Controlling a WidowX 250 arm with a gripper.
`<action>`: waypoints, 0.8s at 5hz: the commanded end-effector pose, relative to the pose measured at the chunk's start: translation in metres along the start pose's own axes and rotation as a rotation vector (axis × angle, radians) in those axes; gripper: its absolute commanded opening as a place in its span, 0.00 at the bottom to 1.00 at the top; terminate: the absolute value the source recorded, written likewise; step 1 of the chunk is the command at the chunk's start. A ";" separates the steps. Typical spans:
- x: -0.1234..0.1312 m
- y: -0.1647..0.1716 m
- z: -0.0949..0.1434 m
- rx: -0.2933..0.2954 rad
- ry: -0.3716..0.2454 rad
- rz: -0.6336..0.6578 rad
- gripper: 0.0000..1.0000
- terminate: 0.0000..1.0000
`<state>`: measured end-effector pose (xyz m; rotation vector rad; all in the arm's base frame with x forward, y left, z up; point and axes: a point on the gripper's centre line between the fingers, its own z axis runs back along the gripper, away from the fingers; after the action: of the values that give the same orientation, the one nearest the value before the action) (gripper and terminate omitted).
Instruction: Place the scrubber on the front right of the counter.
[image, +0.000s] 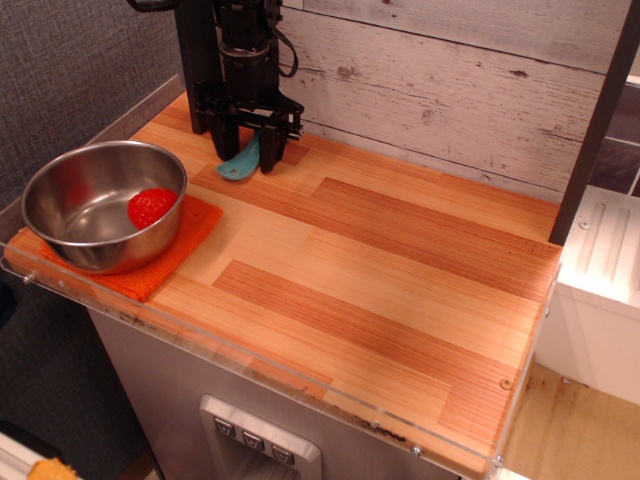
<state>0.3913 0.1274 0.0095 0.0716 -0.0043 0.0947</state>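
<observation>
Behind the steel bowl (103, 203), toward the plank wall, the black gripper (245, 160) stands upright over the scrubber (240, 162) — its two fingers straddle the teal handle, one on each side. Whether they press the handle or just flank it, I cannot tell. Only the handle end shows, lying on the counter (400, 290). Inside the bowl sits a red item (151, 207), and under it an orange cloth (160, 255).

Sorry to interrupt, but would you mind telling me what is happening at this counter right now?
The robot's hand is down over the teal scrubber at the back left of the counter, one finger on either side of it. Whether it grips it yet is unclear. A steel bowl sits on an orange cloth.
</observation>
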 end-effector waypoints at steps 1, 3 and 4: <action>-0.002 0.005 0.026 0.011 -0.067 -0.019 0.00 0.00; -0.018 -0.020 0.097 -0.114 -0.205 -0.062 0.00 0.00; -0.041 -0.045 0.128 -0.214 -0.257 -0.139 0.00 0.00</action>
<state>0.3534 0.0648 0.1147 -0.1419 -0.2102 -0.0417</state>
